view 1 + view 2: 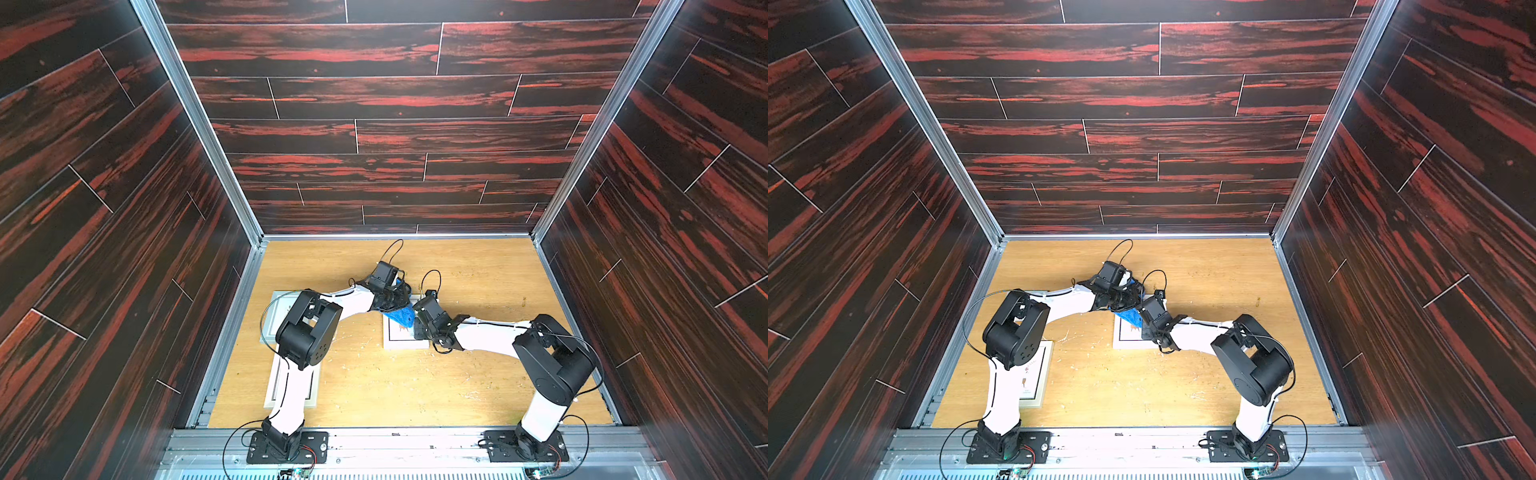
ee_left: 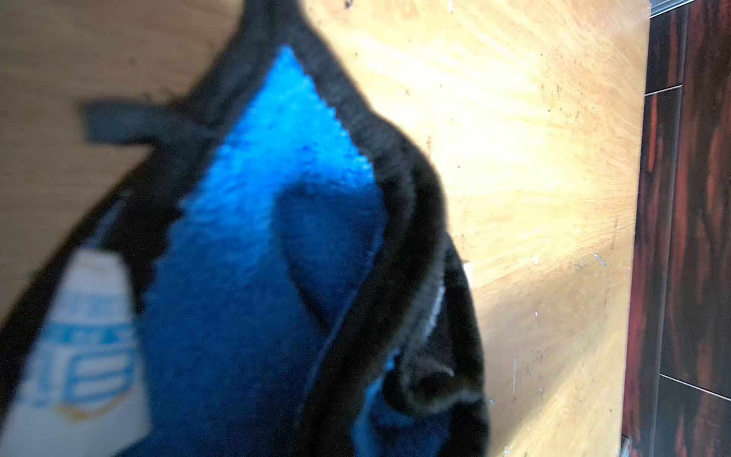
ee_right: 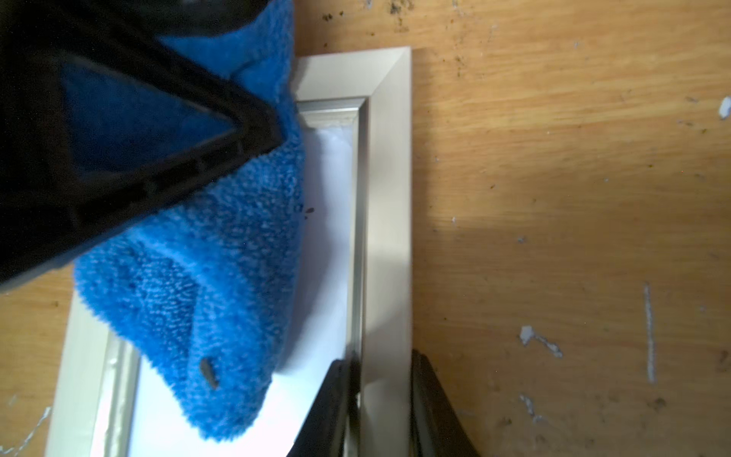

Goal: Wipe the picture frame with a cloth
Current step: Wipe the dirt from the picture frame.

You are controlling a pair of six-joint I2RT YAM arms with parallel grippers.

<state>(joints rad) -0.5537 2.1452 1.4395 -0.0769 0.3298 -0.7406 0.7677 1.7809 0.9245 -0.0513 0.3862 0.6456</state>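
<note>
Left gripper [image 1: 392, 301] grips fluffy blue microfibre cloth [image 3: 221, 257] over the pale silver picture frame [image 3: 89, 340]; right gripper [image 3: 381, 403] pinches its rail [image 3: 389, 237] to steady it.

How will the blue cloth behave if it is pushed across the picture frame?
Probably floppy: the cloth droops in soft folds from the left gripper. Its fluffy pile looks likely to drag on the picture frame rather than slide.

Overhead stereo pair; wrist views close on cloth [image 3: 221, 257]
</note>
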